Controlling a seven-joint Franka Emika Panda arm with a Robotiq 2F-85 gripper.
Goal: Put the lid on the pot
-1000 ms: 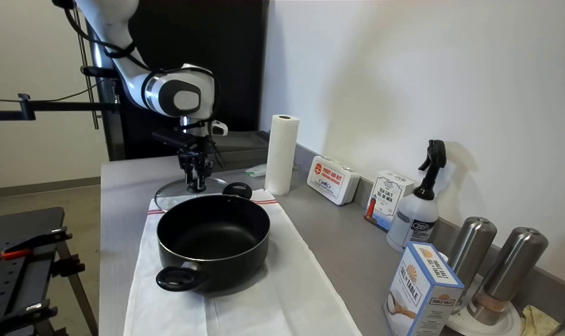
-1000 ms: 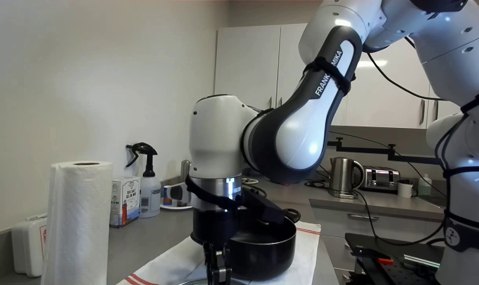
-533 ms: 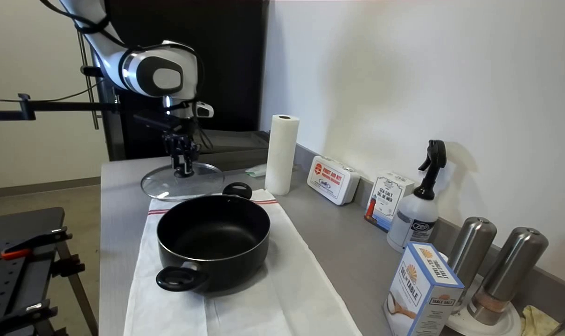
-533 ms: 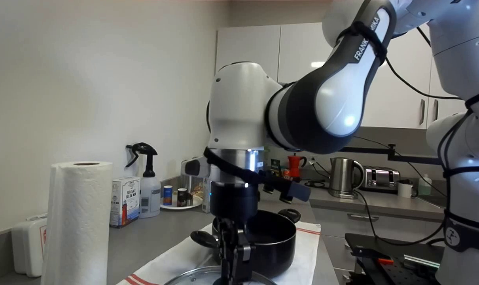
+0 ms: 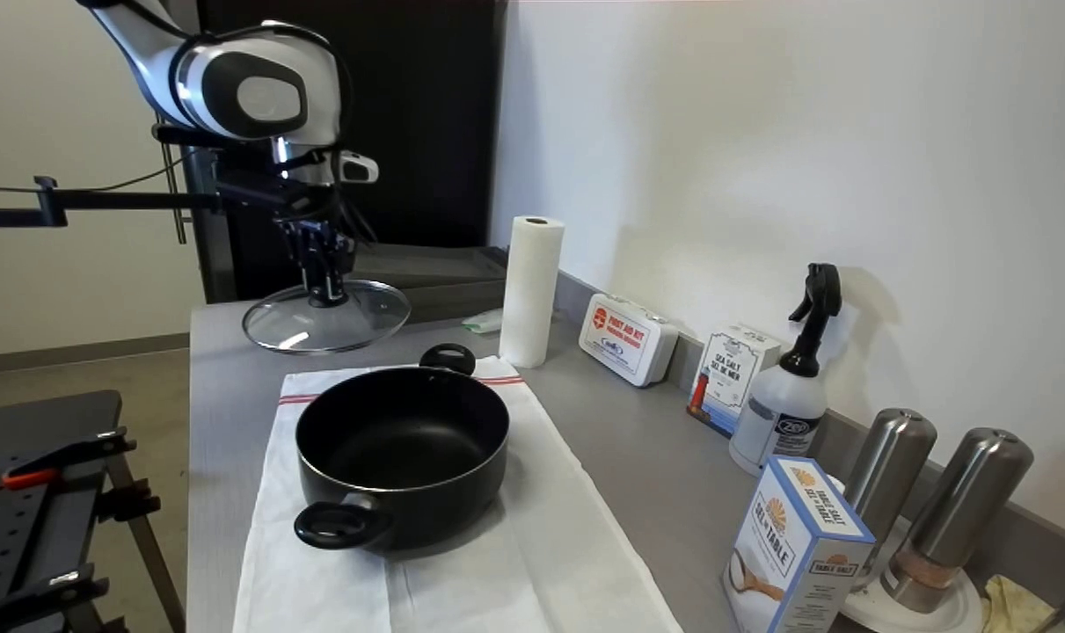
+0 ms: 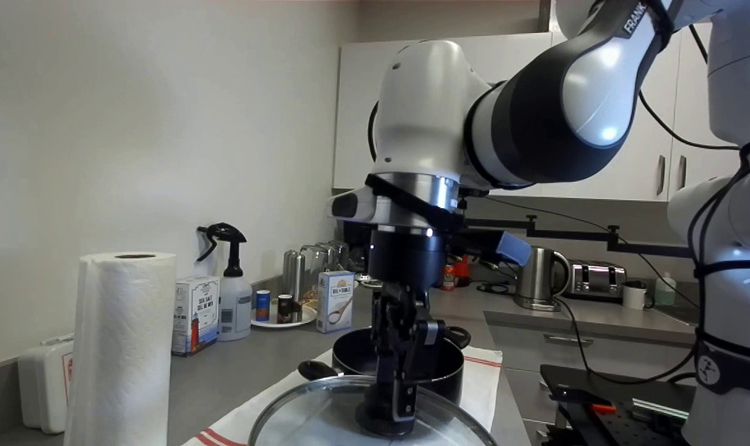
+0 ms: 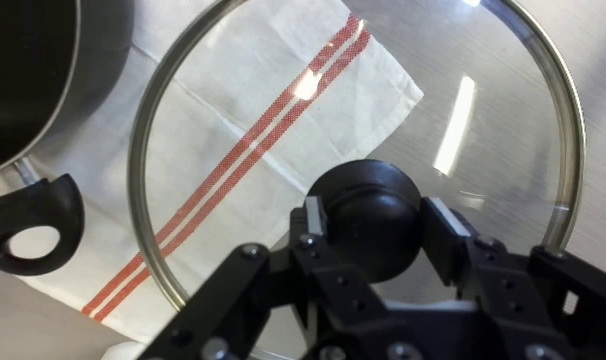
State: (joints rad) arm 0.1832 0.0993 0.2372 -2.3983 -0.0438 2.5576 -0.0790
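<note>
The see-through lid (image 5: 365, 318) hangs tilted from my gripper (image 5: 325, 292) in an exterior view, at the far end of the counter. My gripper (image 7: 372, 222) is shut on the lid's black knob in the wrist view, one finger pad on each side. The lid (image 6: 313, 412) is nearer the camera than the black pot (image 6: 440, 375) in an exterior view. The pot (image 5: 426, 505) stands upright and uncovered, its inside showing, in front of the lid and to its right. In the wrist view, part of the pot (image 7: 27, 85) shows at the upper left, beside the lid (image 7: 388, 125).
A white towel (image 5: 532, 563) with red stripes lies under the pot. A paper towel roll (image 5: 532, 294) stands right of the lid. A first aid kit (image 5: 627, 341), sea salt box (image 5: 733, 378), spray bottle (image 5: 780, 404), table salt box (image 5: 796, 549) and steel canisters (image 5: 954, 519) line the wall.
My gripper has lifted the lid up and moved it away from the pot, to the left and back in an exterior view. The lid has come fully into sight. The pot has not moved.
</note>
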